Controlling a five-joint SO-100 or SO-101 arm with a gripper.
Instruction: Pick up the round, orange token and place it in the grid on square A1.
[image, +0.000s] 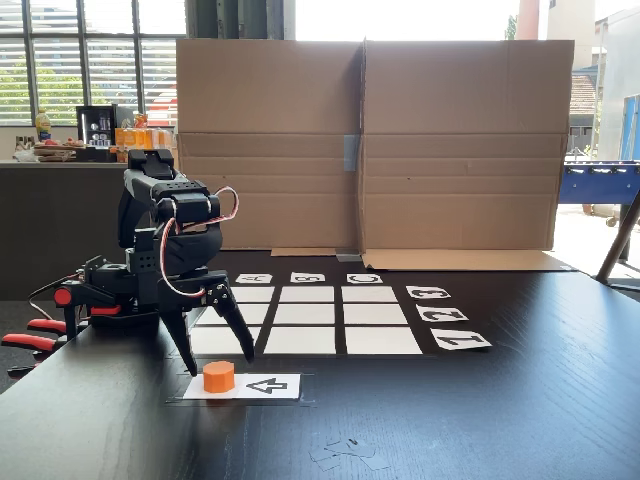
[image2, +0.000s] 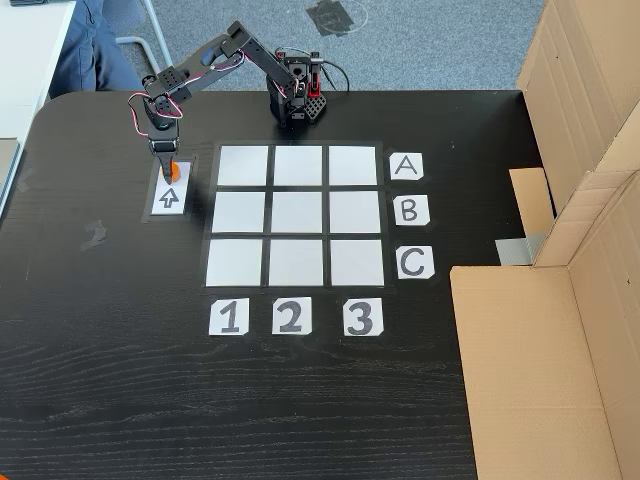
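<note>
Token (image: 219, 376) sits on the arrow card (image: 262, 385), just below our gripper (image: 220, 364), whose 2 fingers hang spread apart around it, holding nothing. We judge this the reach-and-grasp step: next we lower and close on it. All 9 cells of the grid (image2: 296, 215) lie bare, square A1 (image2: 243, 166) beside the gripper included.

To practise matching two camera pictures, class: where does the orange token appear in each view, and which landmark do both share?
Low front fixed view: the token sits bottom centre-left, on the left end of the arrow card, below the open gripper.
High fixed view: the token is upper left, left of the grid, under the gripper.
Shared landmark: the arrow card.
</note>
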